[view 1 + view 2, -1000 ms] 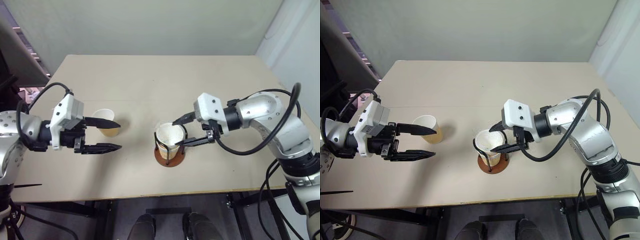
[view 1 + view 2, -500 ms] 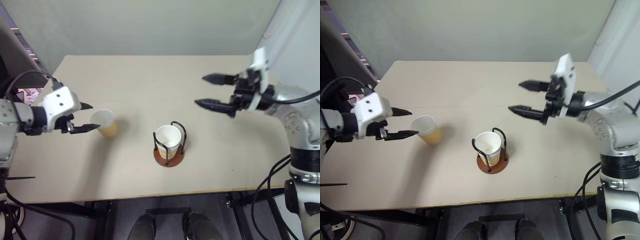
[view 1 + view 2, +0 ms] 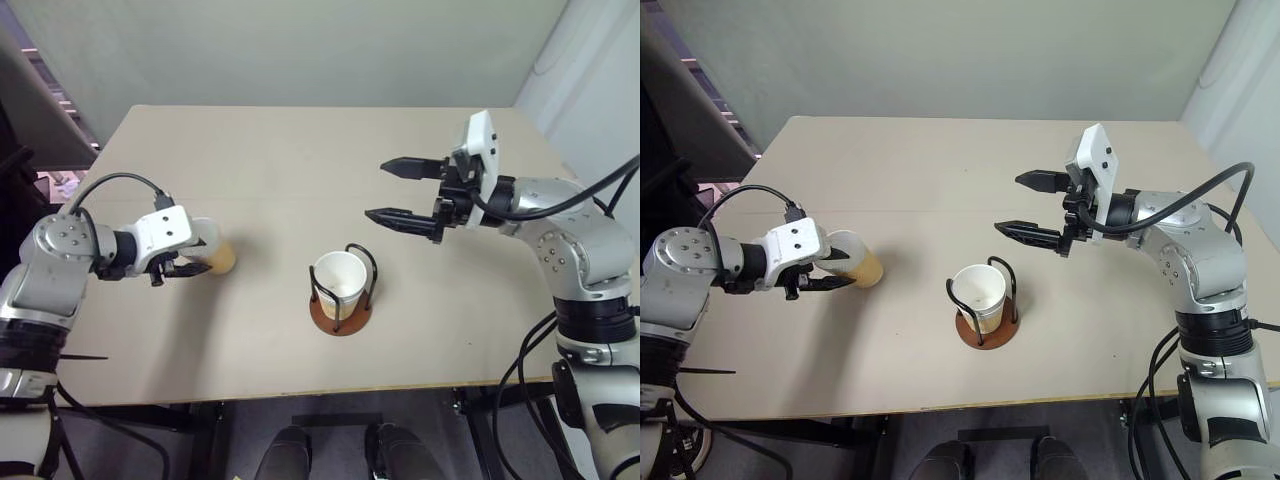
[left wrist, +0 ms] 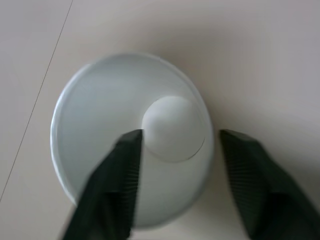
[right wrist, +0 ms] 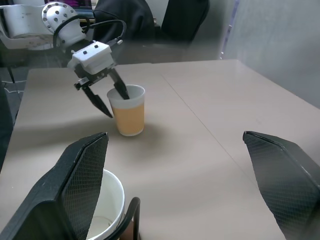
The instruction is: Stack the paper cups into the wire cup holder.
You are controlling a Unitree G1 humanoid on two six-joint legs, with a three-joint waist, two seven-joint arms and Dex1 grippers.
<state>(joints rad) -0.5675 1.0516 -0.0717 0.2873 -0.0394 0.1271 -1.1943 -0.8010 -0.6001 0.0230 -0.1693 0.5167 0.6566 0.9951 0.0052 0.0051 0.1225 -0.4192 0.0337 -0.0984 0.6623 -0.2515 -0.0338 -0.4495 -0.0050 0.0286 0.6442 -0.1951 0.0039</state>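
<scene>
At the frame's left, the left pincer straddles the upright yellow-orange paper cup's rim, one finger inside, not yet pinching, while the right pincer hangs spread wide at upper right.

A beige table is seen; a wire cup holder with a cup inside stands on it, below the right fingers; a lone paper cup stands upright, straddled by the left fingers.

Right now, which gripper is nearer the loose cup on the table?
Left. The left gripper straddles the loose cup's rim, one finger inside; the right gripper hangs open, far across the table.
</scene>
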